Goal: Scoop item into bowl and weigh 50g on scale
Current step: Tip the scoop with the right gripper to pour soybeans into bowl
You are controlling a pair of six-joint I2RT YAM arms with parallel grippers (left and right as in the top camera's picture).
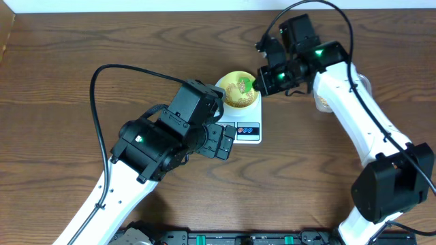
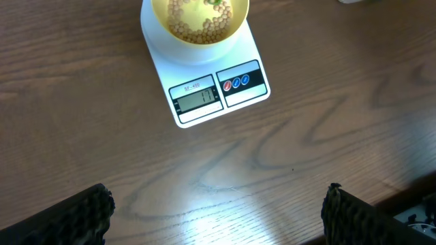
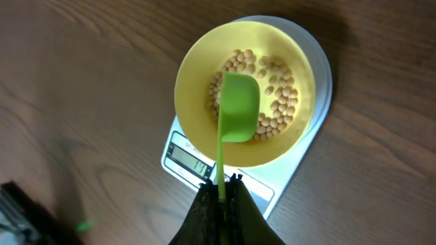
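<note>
A pale yellow bowl (image 1: 238,89) with tan beans (image 3: 278,102) in it stands on the white scale (image 1: 252,129). My right gripper (image 3: 223,187) is shut on the handle of a green scoop (image 3: 237,109), whose turned-over head hangs over the beans inside the bowl (image 3: 197,82). My left gripper (image 2: 218,211) is open and empty over bare table, just in front of the scale (image 2: 225,95). The scale's display (image 2: 197,101) shows a low number that I cannot read for sure. The bowl (image 2: 197,20) is cut off at the top of the left wrist view.
A clear plastic tub (image 1: 320,102) stands right of the scale, mostly hidden behind my right arm. The wooden table (image 1: 61,75) ends at a pale wall along the top.
</note>
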